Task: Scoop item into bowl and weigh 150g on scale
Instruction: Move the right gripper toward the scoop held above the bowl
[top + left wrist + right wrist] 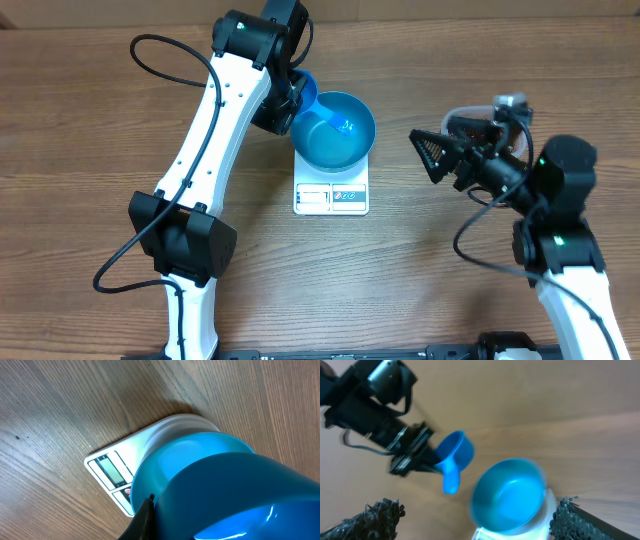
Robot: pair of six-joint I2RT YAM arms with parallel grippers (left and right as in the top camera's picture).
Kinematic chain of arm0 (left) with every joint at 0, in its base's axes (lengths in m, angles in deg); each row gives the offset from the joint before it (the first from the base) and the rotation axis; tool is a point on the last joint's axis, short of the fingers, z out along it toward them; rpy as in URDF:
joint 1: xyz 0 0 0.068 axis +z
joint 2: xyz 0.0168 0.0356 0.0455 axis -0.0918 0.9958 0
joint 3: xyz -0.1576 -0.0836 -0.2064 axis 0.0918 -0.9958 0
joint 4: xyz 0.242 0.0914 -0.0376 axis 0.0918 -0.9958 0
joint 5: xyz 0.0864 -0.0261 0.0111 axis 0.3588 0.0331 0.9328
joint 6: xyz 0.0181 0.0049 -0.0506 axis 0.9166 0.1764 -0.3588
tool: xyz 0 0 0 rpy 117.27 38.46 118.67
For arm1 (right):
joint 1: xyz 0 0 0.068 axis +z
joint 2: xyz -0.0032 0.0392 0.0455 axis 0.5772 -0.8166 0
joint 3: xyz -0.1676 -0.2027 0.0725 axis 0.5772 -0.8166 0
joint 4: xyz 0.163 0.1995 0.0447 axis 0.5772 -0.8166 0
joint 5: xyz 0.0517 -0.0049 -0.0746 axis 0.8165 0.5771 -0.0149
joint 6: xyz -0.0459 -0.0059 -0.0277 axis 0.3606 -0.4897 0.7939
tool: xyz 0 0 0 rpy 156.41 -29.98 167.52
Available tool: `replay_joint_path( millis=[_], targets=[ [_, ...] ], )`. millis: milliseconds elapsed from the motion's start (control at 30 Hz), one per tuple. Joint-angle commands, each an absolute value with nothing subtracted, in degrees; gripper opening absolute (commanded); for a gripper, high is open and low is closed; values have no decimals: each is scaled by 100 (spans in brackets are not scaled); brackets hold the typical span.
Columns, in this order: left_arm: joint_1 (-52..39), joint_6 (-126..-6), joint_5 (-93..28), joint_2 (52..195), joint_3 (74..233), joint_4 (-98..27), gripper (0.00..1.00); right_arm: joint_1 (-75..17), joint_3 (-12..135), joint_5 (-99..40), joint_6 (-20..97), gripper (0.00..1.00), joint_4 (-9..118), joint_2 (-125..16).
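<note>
The light blue bowl [335, 132] stands on the white scale [331, 197] at the table's middle, and its inside looks bare. My left gripper [291, 100] hangs at the bowl's far left rim, shut on a small blue scoop [306, 93]. In the left wrist view the scoop [240, 495] fills the foreground beside one dark finger [144, 520], over the bowl [190, 452] and scale [112, 470]. My right gripper [432, 156] stands open right of the scale, nothing between its fingers. It looks at the bowl [507, 495] and scoop [455, 455]. The item is out of view.
A clear plastic tub [470, 118] sits at the back right, mostly hidden behind my right arm. The left arm's white links run from the front left diagonally up to the bowl. Bare wooden tabletop [90, 130] lies left and in front of the scale.
</note>
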State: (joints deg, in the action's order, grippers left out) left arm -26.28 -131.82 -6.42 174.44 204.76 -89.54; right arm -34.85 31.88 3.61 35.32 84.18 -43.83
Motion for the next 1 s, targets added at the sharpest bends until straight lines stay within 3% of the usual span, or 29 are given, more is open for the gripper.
replay_joint_path(
  millis=[0,100,200,600,967],
  targets=[
    [-2646,-13324,-703,17205,20637,-8967,4,-3498,3299,1282,2268,100,8811,-4886],
    [-2646,-13321,-775,17205,20637,-8967,4,-3494,3299,1284,1001,100,9003,-5345],
    [-2646,-13326,-782,17205,20637,-8965,4,-3494,3299,1279,546,100,9121,-5603],
    [-2707,-14604,-788,17205,20637,-8958,4,-3225,3297,884,-234,100,9504,-5738],
    [-2917,-14762,-830,17205,20637,-8901,4,-2318,3297,195,-374,100,9904,-5738]
  ],
)
